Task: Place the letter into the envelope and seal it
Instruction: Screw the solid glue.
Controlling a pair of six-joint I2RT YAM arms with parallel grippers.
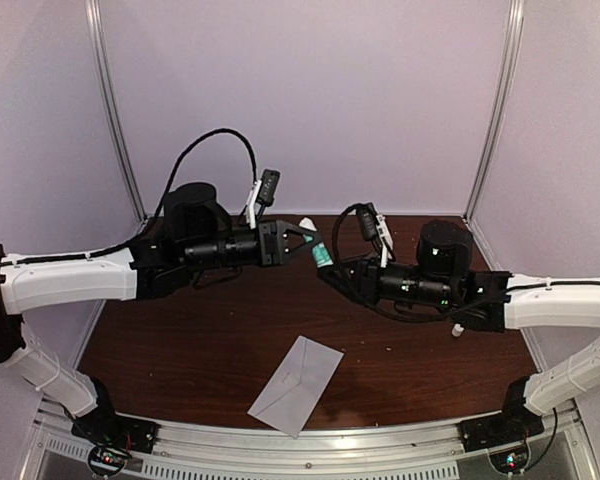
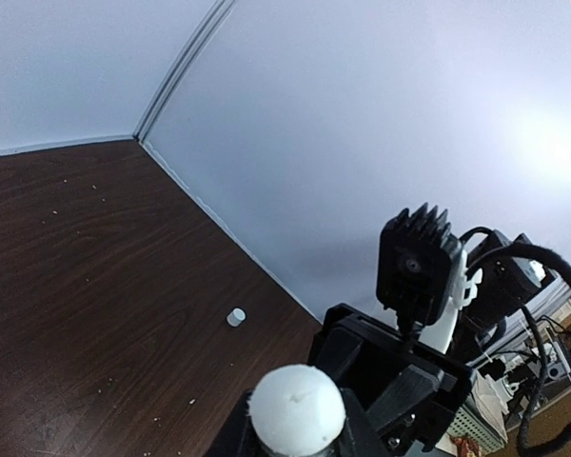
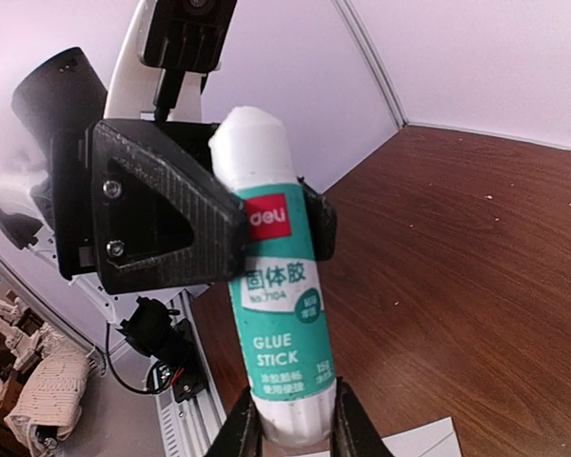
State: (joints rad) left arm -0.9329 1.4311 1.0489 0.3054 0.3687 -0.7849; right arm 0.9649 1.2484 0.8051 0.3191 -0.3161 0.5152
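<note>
The right gripper (image 3: 287, 430) clamped the glue stick (image 3: 284, 328) by its base. The left gripper (image 3: 269, 221) grasped it just below the white tip.

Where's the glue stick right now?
Top view: the glue stick is in mid-air over the middle of the table, base gripped by the right gripper, upper part inside the left gripper, well beyond the envelope.

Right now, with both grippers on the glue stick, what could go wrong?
1. The left gripper and right gripper both clamp the glue stick in mid-air; uneven pulling could twist it loose and drop it.
2. The envelope lies with a corner at the front edge of the table; a falling stick or low arm could push it off.
</note>
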